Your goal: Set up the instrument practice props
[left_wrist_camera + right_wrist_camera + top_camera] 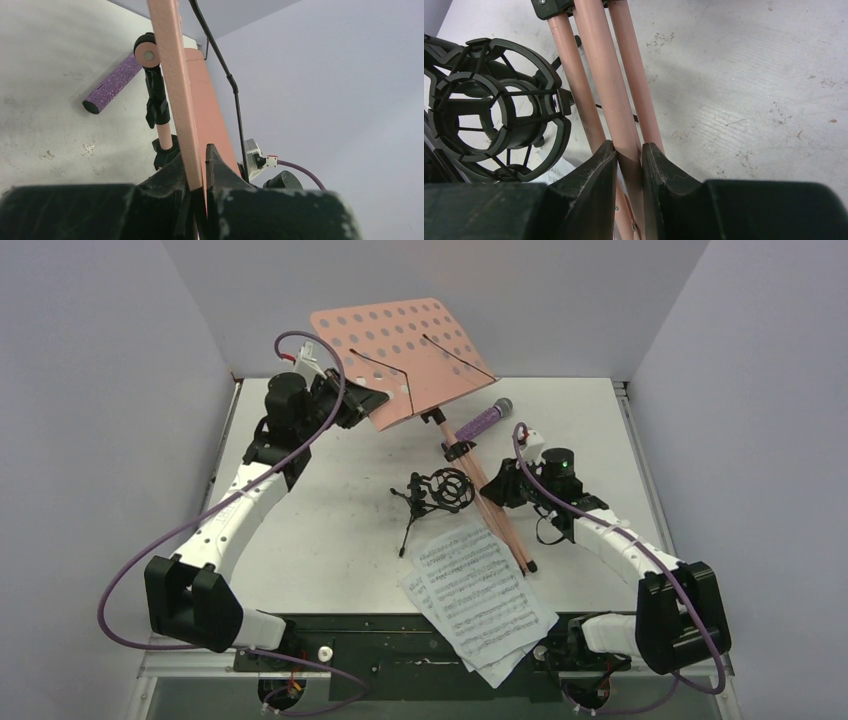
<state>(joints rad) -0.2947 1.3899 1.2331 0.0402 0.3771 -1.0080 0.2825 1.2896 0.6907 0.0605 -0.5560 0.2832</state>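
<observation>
Pink music stand (400, 350) (legs (609, 90) folded): left claw (197, 167) clamps its tray edge (175, 90), right claw (629, 150) clamps the legs.

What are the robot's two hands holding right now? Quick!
Left gripper: closed, holding the pink music stand by the edge of its top plate.
Right gripper: closed on a folded leg of that stand.

mic stand (445, 490) left of music stand (400, 350), pages (480, 590) in front, microphone (483, 421) behind
</observation>
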